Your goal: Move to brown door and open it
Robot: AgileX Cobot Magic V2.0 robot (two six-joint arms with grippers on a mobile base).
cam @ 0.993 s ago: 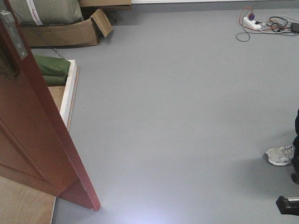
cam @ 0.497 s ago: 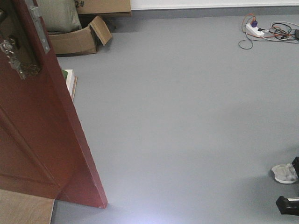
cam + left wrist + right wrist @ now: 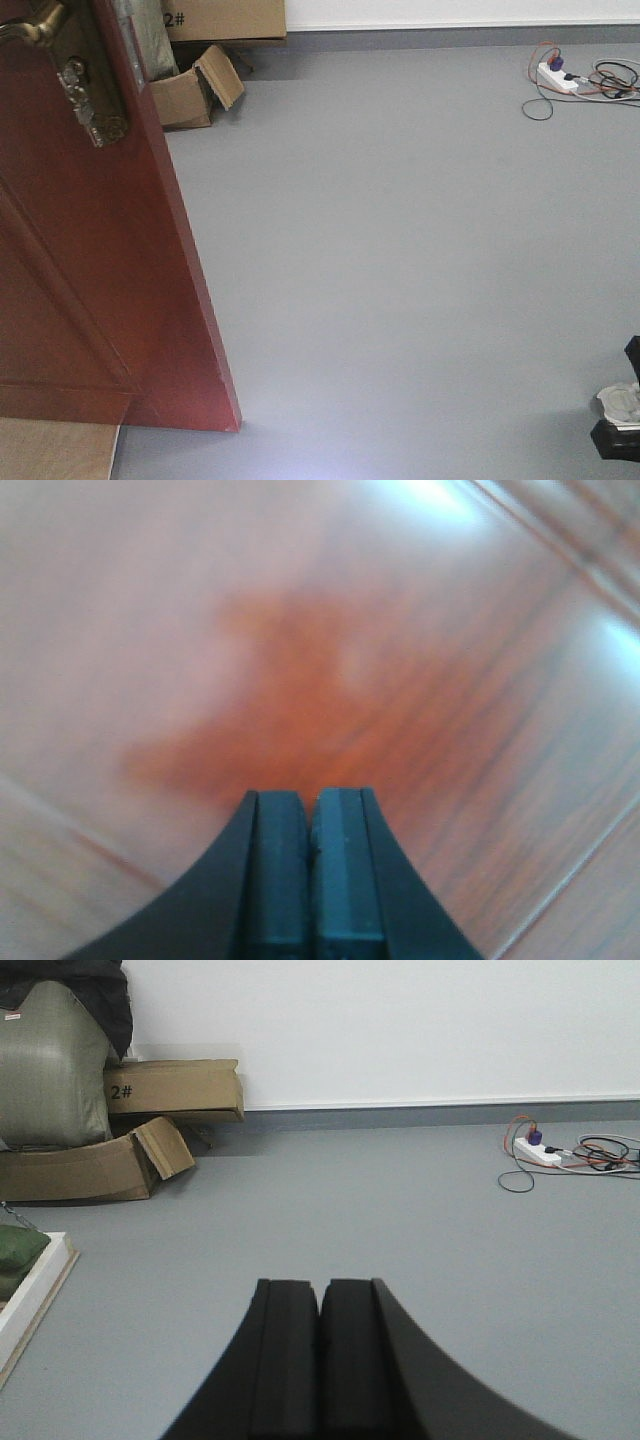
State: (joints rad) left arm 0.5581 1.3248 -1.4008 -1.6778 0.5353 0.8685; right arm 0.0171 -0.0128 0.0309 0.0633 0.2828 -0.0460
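At the left of the front view, we see the brown door (image 3: 90, 260) standing ajar, its brass lever handle (image 3: 35, 25) and keyhole plate (image 3: 92, 100) near the top left corner and its free lower corner resting near the floor (image 3: 400, 250). In the left wrist view the left gripper (image 3: 311, 815), fingers pressed together, faces the glossy panel at very close range; we cannot tell whether it touches. We judge that a flat push could slide on the varnish, or that the base could clip the door's edge. The right gripper (image 3: 320, 1305), fingers likewise pressed together, points across open floor. Far left, an open cardboard box (image 3: 95, 1165) holds a green sack (image 3: 50, 1070); a white frame (image 3: 35, 1295) holds another green bundle (image 3: 18, 1245).
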